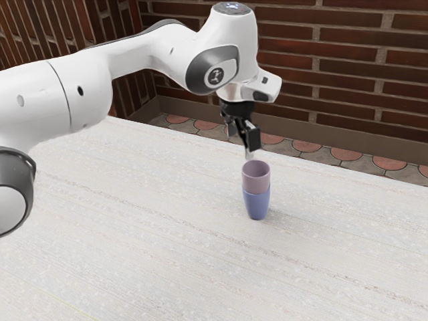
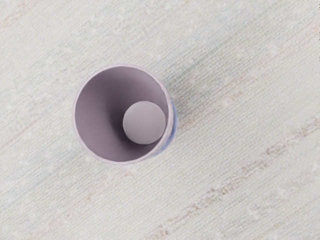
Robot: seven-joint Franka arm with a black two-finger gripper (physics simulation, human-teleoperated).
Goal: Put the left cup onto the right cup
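Hovering gripper (image 1: 249, 152), spread unclear, mauve cup (image 1: 256, 175) nested in blue cup (image 1: 257, 202), wrist showing interior.

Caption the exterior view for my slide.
Gripper above a mauve cup nested in a blue cup on the table.

side camera across table (image 1: 134, 254); wrist camera straight down; shared: stacked cups (image 1: 256, 190)
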